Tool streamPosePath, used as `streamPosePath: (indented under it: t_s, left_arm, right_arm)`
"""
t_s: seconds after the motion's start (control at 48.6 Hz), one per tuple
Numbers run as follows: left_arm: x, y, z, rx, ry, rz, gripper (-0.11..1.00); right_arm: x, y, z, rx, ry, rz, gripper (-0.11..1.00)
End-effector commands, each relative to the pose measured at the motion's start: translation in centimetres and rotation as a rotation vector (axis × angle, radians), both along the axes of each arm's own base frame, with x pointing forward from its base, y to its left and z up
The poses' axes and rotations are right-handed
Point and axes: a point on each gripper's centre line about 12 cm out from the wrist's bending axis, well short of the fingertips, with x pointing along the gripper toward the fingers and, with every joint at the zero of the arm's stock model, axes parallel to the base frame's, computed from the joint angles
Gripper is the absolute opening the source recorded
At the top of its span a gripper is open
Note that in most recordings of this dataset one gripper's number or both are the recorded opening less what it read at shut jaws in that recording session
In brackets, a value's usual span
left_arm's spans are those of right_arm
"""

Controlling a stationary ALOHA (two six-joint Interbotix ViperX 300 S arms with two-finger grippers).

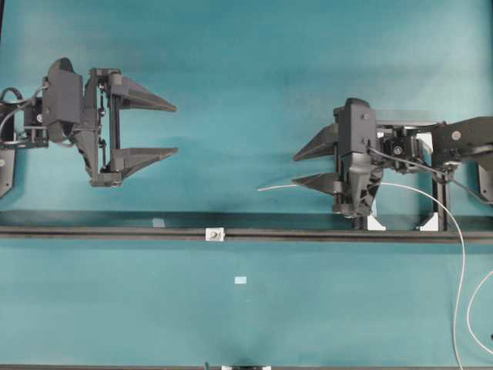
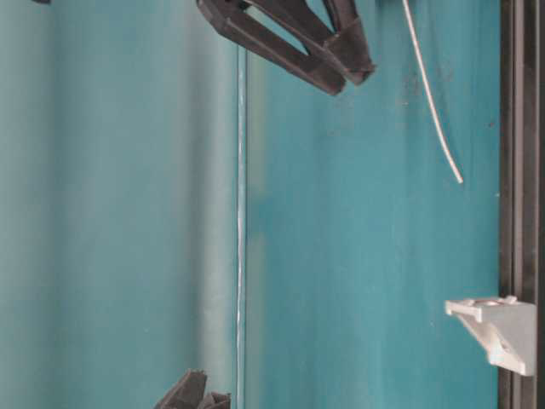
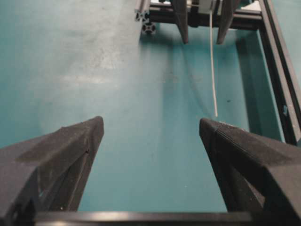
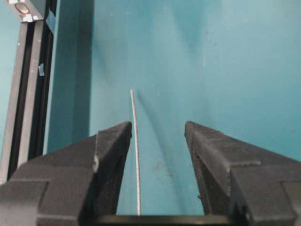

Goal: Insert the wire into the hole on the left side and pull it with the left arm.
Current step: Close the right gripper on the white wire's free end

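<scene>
The thin whitish wire (image 1: 431, 202) arcs from the right edge of the overhead view to a free tip left of my right gripper (image 1: 296, 169). In the right wrist view the wire (image 4: 136, 155) runs lengthwise between the spread fingers of the right gripper (image 4: 157, 125), close to the left one and not clamped. The hole is in a tiny white block (image 1: 215, 233) on the black rail (image 1: 115, 233), below and left of the wire tip. My left gripper (image 1: 176, 129) hangs wide open and empty at the left, and its wrist view shows the wire (image 3: 212, 66) ahead of it.
Pale blue tape scraps lie on the mat (image 1: 240, 280) and by the rail (image 1: 158, 223). White brackets (image 1: 375, 222) and a black frame stand under the right arm. Slack wire loops down at the far right (image 1: 462, 293). The table-level view shows the white block (image 2: 498, 328) sticking out from the rail.
</scene>
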Motion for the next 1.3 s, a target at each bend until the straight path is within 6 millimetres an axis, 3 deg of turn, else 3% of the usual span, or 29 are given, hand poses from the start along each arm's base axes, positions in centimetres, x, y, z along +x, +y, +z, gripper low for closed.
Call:
streamPosePath:
  t_s: [0.0,1.275]
  left_arm:
    - [0.5,0.2,1.1,0.004,-0.046,0.006,0.67]
    - [0.5,1.0,1.2,0.004,-0.049,0.035,0.67]
  right_arm:
    - [0.7,0.2,0.6,0.001,-0.018,0.007,0.59]
    - [1.3,1.3,-2.0,0.003,0.078,0.031,0.59]
